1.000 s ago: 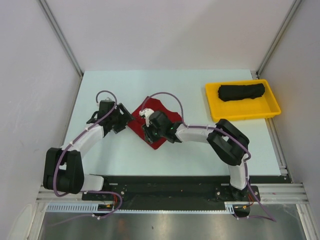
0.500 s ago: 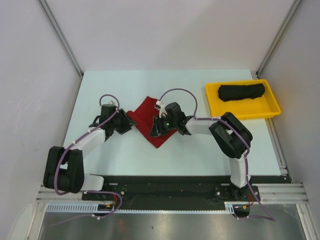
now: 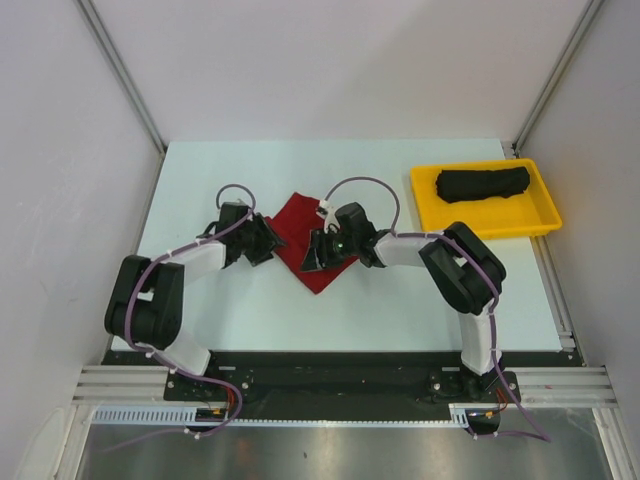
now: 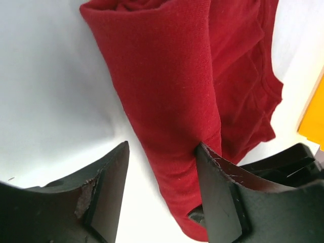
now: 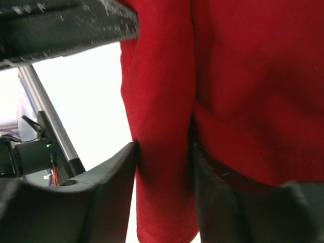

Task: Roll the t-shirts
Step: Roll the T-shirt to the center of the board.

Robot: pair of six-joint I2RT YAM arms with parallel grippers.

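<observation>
Left gripper (image 3: 267, 241) moved down to the red t-shirt (image 3: 298, 224); right gripper (image 3: 316, 257) shifted rightward.

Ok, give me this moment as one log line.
red t-shirt: partly rolled | left gripper: open at roll | right gripper: opening around roll | black t-shirt: rolled, in yellow tray

free: table (image 3: 250, 170), near strip | blocked: red t-shirt (image 3: 300, 225) centre, yellow tray (image 3: 480, 212) far-right

Bright, even, diffuse light throughout.
Shadows on the white table (image 3: 400, 300) are faint and soft; the right wrist view is blurred, red t-shirt (image 5: 243, 76) and fingers (image 5: 101, 202) out of focus.
</observation>
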